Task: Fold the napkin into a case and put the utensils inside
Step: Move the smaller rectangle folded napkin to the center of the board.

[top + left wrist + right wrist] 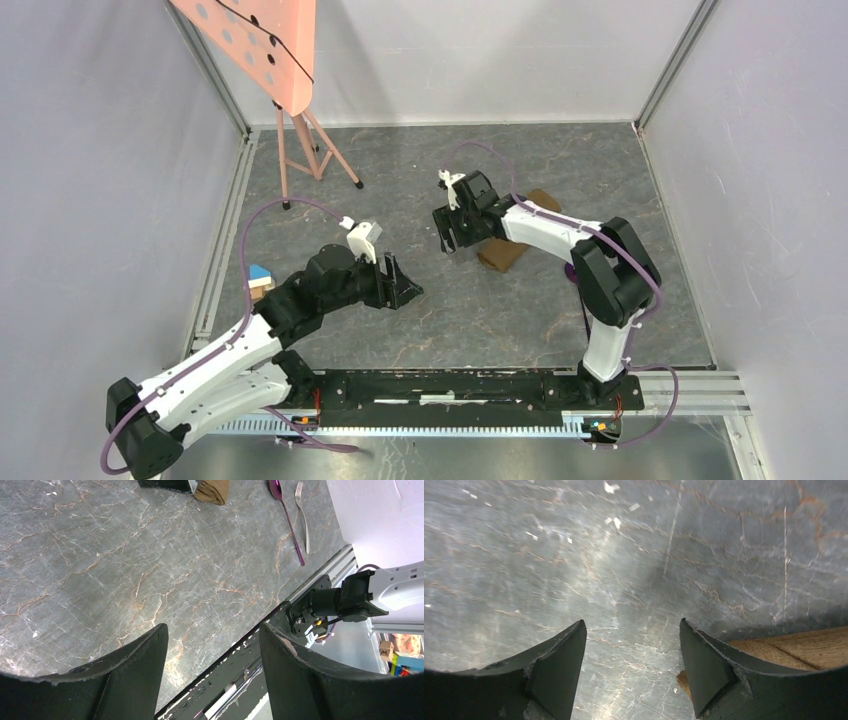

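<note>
The tan-brown napkin (504, 256) lies folded into a narrow long case, running diagonally under my right forearm. In the right wrist view its edge (804, 647) shows just outside the right finger. My right gripper (452, 240) (631, 630) is open over bare table just left of the cloth, with nothing between its fingers. My left gripper (405, 288) (212, 635) is open and empty near the table's middle. Two utensils, a purple-handled spoon (288, 517) and a silvery fork (303, 512), lie side by side beyond the napkin (212, 491). From above the right arm mostly hides them.
A small blue-and-wood block (260, 281) sits at the left edge behind my left arm. A pink stand (300, 150) with a perforated board is at the back left. White walls and metal rails (690, 385) bound the grey marbled table (480, 320).
</note>
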